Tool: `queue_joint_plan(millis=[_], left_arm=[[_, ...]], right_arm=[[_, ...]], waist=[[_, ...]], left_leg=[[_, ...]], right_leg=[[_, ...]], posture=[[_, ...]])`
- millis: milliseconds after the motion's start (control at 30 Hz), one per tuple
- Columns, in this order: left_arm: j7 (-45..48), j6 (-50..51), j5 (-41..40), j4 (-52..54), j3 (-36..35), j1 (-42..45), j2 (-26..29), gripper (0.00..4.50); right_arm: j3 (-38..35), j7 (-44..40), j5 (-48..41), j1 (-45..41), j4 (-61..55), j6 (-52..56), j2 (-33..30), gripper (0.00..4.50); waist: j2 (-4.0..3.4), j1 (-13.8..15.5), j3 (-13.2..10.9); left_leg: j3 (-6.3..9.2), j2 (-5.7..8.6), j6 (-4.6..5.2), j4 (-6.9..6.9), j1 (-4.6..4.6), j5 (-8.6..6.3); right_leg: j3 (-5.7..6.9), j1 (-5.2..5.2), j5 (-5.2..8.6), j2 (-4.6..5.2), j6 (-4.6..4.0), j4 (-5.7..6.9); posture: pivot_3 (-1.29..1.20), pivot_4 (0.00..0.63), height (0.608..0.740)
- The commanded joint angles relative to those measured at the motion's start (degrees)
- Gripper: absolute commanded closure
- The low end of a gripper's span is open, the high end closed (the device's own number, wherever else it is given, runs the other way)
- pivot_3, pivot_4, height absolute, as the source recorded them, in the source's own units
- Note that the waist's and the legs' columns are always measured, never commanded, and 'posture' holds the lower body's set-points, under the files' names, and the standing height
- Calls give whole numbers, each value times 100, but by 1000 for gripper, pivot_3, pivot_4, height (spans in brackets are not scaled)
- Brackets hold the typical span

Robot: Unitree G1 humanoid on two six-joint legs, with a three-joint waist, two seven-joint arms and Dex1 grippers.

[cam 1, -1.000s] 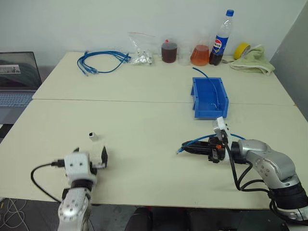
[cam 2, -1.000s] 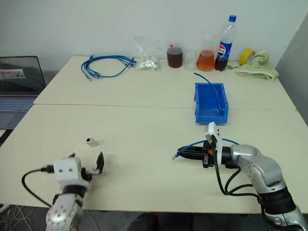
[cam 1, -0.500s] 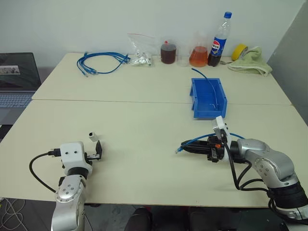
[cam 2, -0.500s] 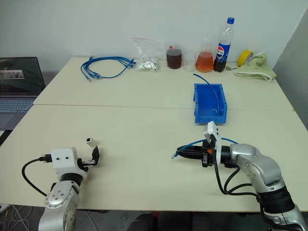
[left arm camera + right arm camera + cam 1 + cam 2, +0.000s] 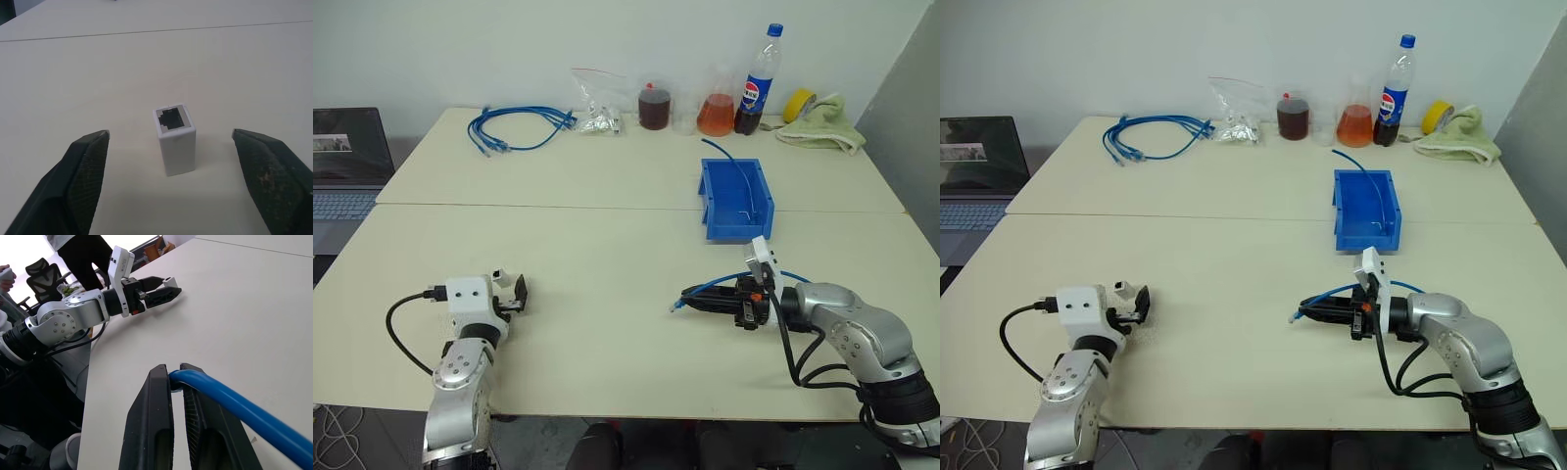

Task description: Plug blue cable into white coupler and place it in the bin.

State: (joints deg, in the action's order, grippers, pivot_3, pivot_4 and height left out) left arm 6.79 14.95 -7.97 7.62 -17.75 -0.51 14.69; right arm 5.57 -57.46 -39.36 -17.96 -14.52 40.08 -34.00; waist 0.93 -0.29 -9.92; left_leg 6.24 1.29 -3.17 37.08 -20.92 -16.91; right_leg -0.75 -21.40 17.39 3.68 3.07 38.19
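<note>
Standing upright on the bench (image 5: 607, 245), white coupler (image 5: 175, 139) between the spread fingers of left end effector (image 5: 181, 166), untouched, right end effector (image 5: 172, 396) clamped on blue cable (image 5: 230, 404), bin (image 5: 736, 200) well beyond.

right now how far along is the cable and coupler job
Done: the right gripper is shut on the blue cable. In hand: the left gripper has its fingers open on either side of the white coupler, which stands upright on the table, not yet gripped. Left: grasp it, plug in the cable, put it in the bin.
</note>
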Motion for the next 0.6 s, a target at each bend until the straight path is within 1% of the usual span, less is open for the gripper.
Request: queue_joint_plan(millis=[33, 200, 367, 400, 433, 600], left_arm=[[-25, -70, -31, -116, -72, 144, 70, 1411], [-19, -40, -103, -309, -119, 251, 81, 2416], [-33, -42, -101, -337, -110, 262, 99, 3559], [-32, -39, -101, -339, -106, 266, 100, 3848], [-31, -38, -100, -341, -104, 269, 101, 3908], [-15, -57, -88, -365, -112, 273, 131, 3907]], right_arm=[[-159, 7, -96, -19, -214, -3, -2, 4465], [-175, 11, -100, -21, -224, -5, -8, 4465], [-197, 19, -107, -4, -237, -8, -15, 4465], [-201, 20, -108, -2, -238, -7, -15, 4465], [-203, 20, -109, -1, -240, -6, -14, 4465], [-202, 25, -92, 12, -245, -10, -4, 4465]], waist=[[0, 0, 0], [0, -3, 0], [0, -2, 0], [0, -2, 0], [0, -1, 0], [0, -1, 0]], left_leg=[[0, 0, 0, 0, 0, 0], [1, 0, -1, 0, 0, 0], [1, 0, -1, 0, 0, 1], [0, 0, -1, 1, 0, 1], [1, 0, -1, 0, 0, 1], [1, 0, -1, 0, 0, 1]], right_leg=[[1, 0, 0, 0, 0, 0], [1, -1, 0, 0, 0, 0], [0, -1, 0, 0, 0, 0], [-1, -1, 0, 0, 0, 0], [-1, -1, 0, 0, 0, 0], [0, -1, 0, 0, 0, 0]], posture=[[0, 150, 740], [0, 150, 740], [0, 150, 740], [0, 150, 740], [0, 150, 740], [0, 150, 740]])
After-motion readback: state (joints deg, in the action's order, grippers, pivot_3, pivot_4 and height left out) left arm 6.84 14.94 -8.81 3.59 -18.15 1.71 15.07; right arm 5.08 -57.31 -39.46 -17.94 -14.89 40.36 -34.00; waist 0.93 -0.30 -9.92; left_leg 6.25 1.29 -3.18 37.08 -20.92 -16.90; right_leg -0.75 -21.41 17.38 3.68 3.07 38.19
